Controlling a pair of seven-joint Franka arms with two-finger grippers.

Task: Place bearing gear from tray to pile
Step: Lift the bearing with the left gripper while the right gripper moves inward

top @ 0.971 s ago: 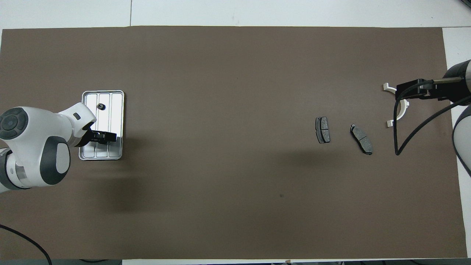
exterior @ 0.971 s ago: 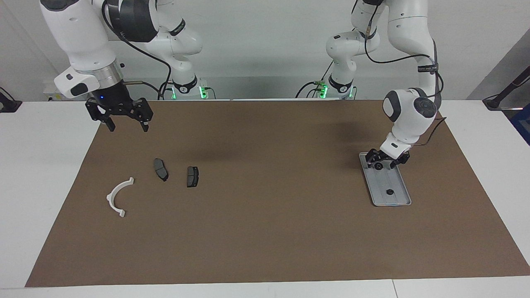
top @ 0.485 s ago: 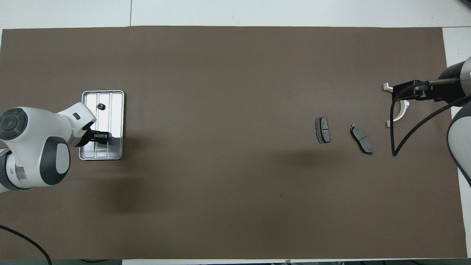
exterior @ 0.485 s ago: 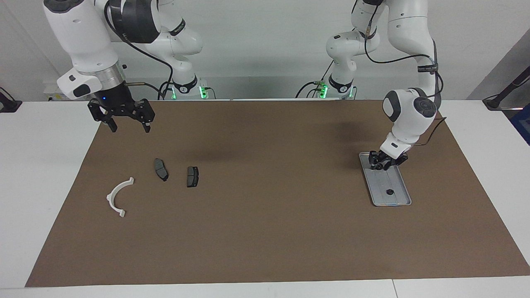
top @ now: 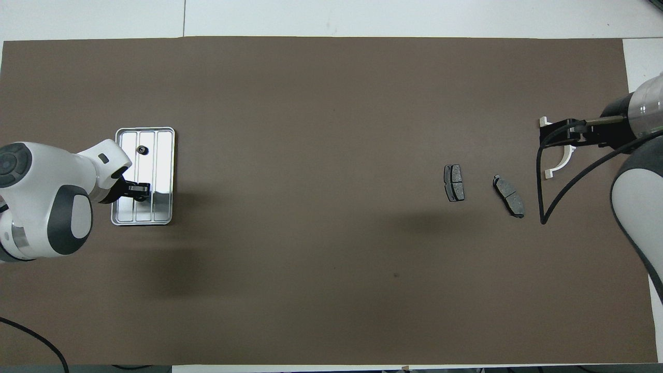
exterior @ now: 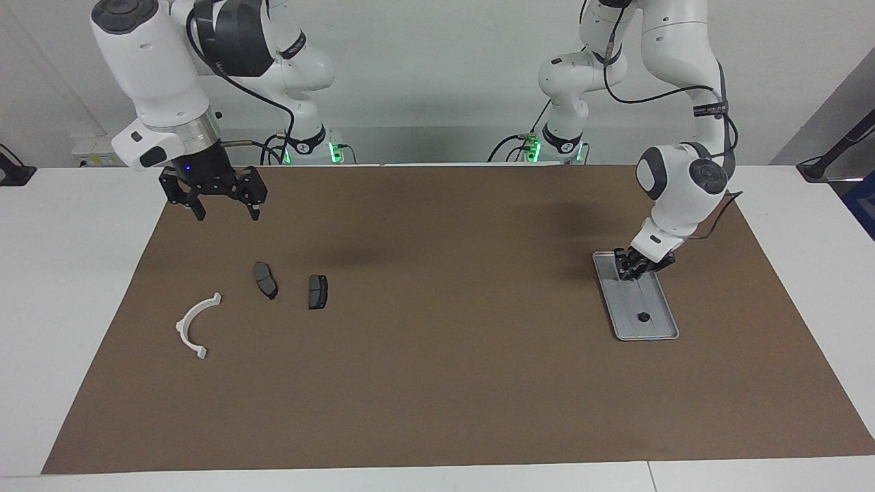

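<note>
So the left gripper is down on the tray, at the end nearer the robots, with its fingers pulled in close together. My read is that it's pinching one of the little gears, but that gripped gear is basically hidden by the fingertips, so I can't swear to it. A loose gear sits on the tray toward the end farther from the robots, well clear of the fingers.

The right gripper hangs in the air with its fingers spread wide, over the brown mat near the pile at the right arm's end. It's just waiting.

What worries me:

- The gear is tiny and round. If the pinch is off-centre, it could squirt out on the lift and roll off across the mat.
- The fingertips sit right down on the tray, so a lift that isn't straight up could catch the rim and drag the tray along, which would send the loose gear sliding.
- The pile is at the other arm's end of the table — the white bracket and two brake pads. That's a long carry on a weak grip, and the waiting arm is parked right where the left one needs to arrive.
- Letting go from too high could make the gear bounce away from the pile.
</note>
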